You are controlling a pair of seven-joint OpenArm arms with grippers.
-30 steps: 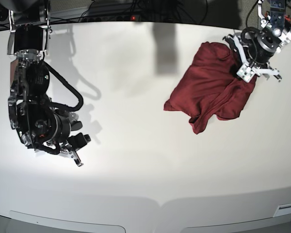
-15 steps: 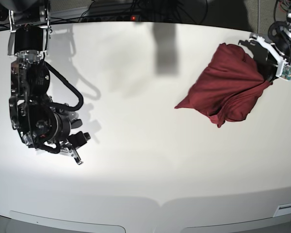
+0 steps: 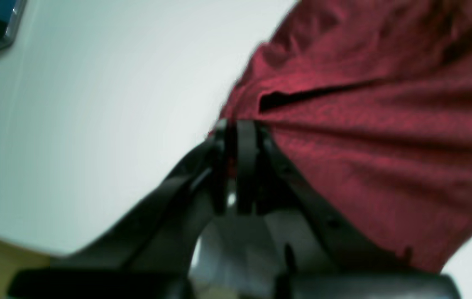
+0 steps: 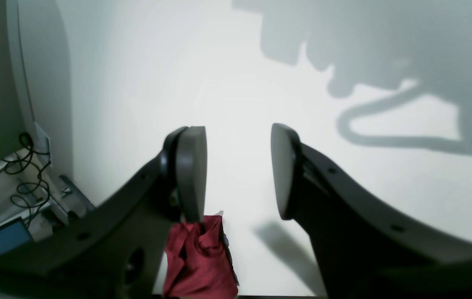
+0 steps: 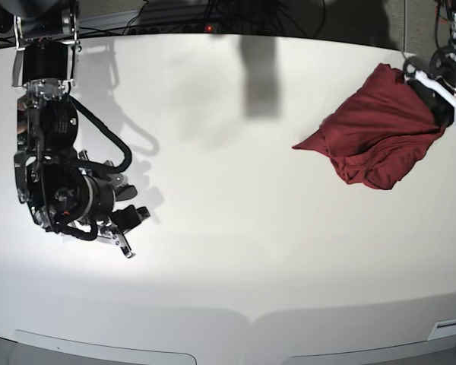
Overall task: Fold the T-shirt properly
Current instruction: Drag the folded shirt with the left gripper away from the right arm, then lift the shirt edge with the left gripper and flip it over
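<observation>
left pincer pinches the bunched maroon t-shirt over the white bench; right pincer gapes wide, holding nothing.

No readable text, label, brand, number or sign is showing anywhere in these views, whether on the garment, the arms or the white surface.

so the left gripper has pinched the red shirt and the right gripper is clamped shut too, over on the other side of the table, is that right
Not quite. The right gripper is open, its pads apart with nothing between them, as the right wrist view shows. The rest holds: the left gripper pinches the red shirt, and the right one sits across the table.
</observation>
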